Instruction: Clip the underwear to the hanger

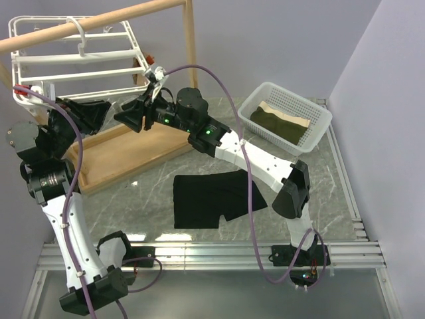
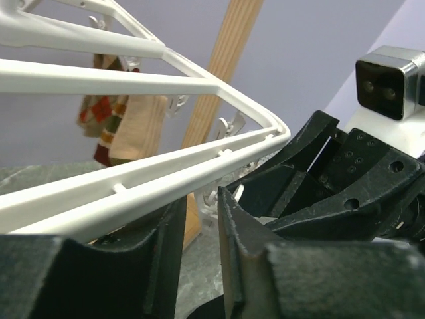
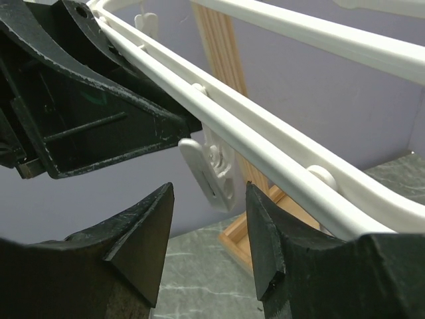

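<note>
Basket (image 1: pixel 299 98) holds cloth (image 1: pixel 275 123) (olive-tan); left end effector (image 2: pixel 202 199) narrow, right end effector (image 3: pixel 209 193) wide.

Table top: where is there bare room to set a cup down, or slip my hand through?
Bare marble lies between the underwear, the wooden stand base and the left arm, and right of the right arm, between the basket and the near rail. Crowded: the hanger corner, where the left gripper and right gripper sit close together.

2 arms (image 1: pixel 259 159), 1 hanger (image 1: pixel 73 58), 1 underwear (image 1: pixel 206 199), 1 basket (image 1: pixel 317 136), perhaps 3 clips (image 3: pixel 212 174).
</note>
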You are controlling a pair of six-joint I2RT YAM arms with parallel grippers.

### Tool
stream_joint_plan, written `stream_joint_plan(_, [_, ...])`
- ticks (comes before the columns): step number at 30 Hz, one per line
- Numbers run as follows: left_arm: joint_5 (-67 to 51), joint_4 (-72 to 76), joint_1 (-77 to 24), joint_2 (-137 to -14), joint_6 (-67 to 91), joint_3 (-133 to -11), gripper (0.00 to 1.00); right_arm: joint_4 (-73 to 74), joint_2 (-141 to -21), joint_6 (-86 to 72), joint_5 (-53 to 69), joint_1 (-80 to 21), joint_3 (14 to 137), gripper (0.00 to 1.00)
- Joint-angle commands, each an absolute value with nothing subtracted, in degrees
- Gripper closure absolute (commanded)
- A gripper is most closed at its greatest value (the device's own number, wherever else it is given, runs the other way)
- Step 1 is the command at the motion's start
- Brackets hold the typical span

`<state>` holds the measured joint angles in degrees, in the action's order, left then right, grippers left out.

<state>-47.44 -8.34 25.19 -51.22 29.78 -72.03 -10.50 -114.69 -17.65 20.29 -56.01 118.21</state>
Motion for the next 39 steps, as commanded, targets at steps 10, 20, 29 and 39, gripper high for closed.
stream_joint_plan(10, [-53.35,-1.06,25.22,-51.24,35.07,-69.35,0.79,-15.56,-117.68,-14.33,18.81,-56.51,123.04,0.43])
stream_joint_plan(20, [-53.35,-0.61,25.22,-51.33,35.77,-69.52,0.8,-21.43,-117.87,-11.43,16.7,-56.78,118.92,0.4])
stream_joint_plan(29, [-54.05,-0.44,25.23,-51.33,37.17,-69.52,0.78,-24.26,-118.74,-10.72,14.68,-56.69,118.47,0.67])
stream_joint_plan(39, [-56.17,-1.84,25.22,-50.1,38.5,-70.23,0.71,-19.16,-114.96,-9.93,22.84,-56.07,118.48,1.0])
